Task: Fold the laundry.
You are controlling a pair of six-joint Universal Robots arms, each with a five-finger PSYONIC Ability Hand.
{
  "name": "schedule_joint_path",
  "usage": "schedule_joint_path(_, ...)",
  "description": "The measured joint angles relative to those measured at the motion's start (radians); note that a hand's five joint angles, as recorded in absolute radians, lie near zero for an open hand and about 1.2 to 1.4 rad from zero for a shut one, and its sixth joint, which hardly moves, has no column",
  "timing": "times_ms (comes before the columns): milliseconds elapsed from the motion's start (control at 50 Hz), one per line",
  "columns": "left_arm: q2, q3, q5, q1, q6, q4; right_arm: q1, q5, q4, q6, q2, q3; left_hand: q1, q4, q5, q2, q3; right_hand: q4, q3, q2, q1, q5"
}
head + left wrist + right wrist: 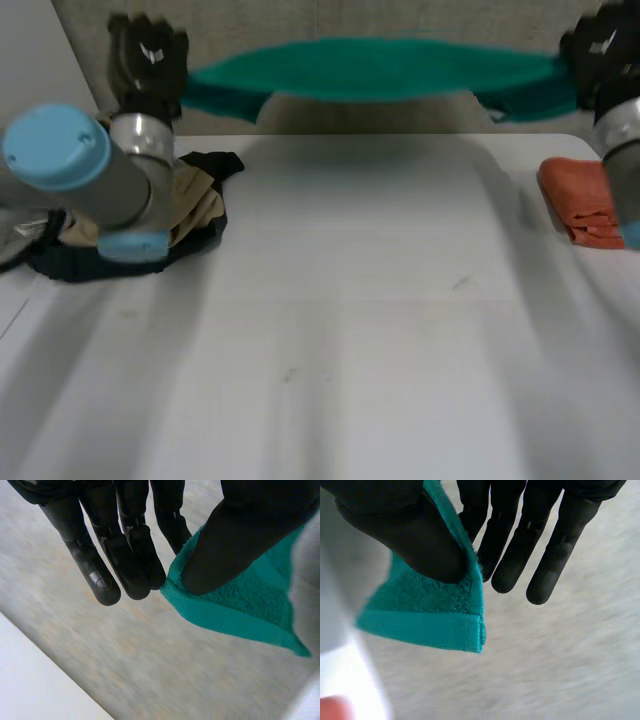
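A green towel (375, 70) hangs stretched in the air above the table's far edge, held at both ends. My left hand (148, 62) is raised at the far left and pinches the towel's left corner (235, 605) between thumb and a finger (172, 527); the other fingers stay straight. My right hand (600, 48) is raised at the far right, its thumb (415, 535) pressing the towel's right corner (435, 615) against a finger, the remaining fingers straight. The towel billows up in the middle.
The white table (340, 320) lies below. A pile of tan and black clothes (195, 205) sits at the left beside my left arm. A folded orange cloth (580, 200) lies at the right edge.
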Motion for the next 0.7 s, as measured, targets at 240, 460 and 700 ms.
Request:
schedule_joint_path(240,0.016,-0.327,0.004,-0.016,0.01,-0.03,-0.005,0.003,0.322,0.045,0.124,0.103,0.0,0.0,0.0,0.0,0.0,0.0,0.002,0.0,0.0,0.0)
schedule_joint_path(460,0.329,-0.706,0.006,-0.014,0.109,-0.361,-0.101,-0.003,0.763,-0.032,-0.124,0.351,0.0,0.0,0.0,0.0,0.0,0.0,0.002,0.0,0.0,0.0)
schedule_joint_path(700,0.581,-0.921,0.051,-0.012,0.244,-0.697,-0.307,-0.011,0.91,-0.38,-0.348,0.63,0.0,0.0,0.0,0.0,0.0,0.0,0.002,0.0,0.0,0.0)
